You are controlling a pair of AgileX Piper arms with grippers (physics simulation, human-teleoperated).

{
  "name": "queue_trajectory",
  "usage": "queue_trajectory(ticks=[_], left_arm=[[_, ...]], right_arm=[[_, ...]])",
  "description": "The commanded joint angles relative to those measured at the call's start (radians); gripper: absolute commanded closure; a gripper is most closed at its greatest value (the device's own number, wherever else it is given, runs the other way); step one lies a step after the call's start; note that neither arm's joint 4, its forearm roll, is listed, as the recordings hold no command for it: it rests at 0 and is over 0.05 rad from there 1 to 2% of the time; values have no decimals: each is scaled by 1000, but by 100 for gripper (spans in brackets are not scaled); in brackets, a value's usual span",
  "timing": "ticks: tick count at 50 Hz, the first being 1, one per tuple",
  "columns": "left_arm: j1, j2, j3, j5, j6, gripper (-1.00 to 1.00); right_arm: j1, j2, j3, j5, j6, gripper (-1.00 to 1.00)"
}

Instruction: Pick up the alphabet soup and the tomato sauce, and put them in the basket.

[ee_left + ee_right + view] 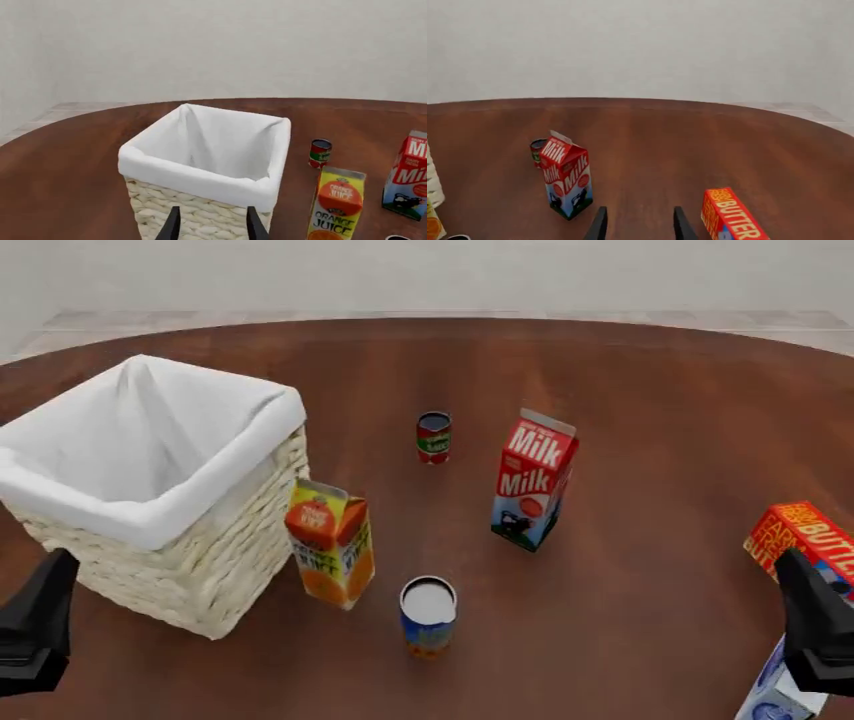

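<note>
The alphabet soup [429,616], a blue can with a pale top, stands near the front of the table, just right of the orange juice carton. Farther back is the tomato sauce [434,437], a small red-and-green can; it also appears in the left wrist view [320,153] and peeks out behind the milk in the right wrist view [536,150]. At the left sits the basket [160,525], wicker with white lining and nothing inside. My left gripper [213,227] is open, close before the basket's near wall [200,175]. My right gripper [637,226] is open over bare table, right of the milk.
An orange juice carton [330,543] stands against the basket's right side. A milk carton [534,492] stands mid-table and a butter box [798,538] at the far right. Another carton [771,698] shows at the bottom right corner. The table is round and brown.
</note>
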Motion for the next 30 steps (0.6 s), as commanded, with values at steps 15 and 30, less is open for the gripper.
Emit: queue_trajectory(ticks=[15, 30], left_arm=[[-2, 0, -4, -2, 3, -100], [-2, 0, -4, -2, 2, -100]], right_arm=[[10, -1, -12, 20, -23, -100], [35, 1, -73, 71, -42, -100]])
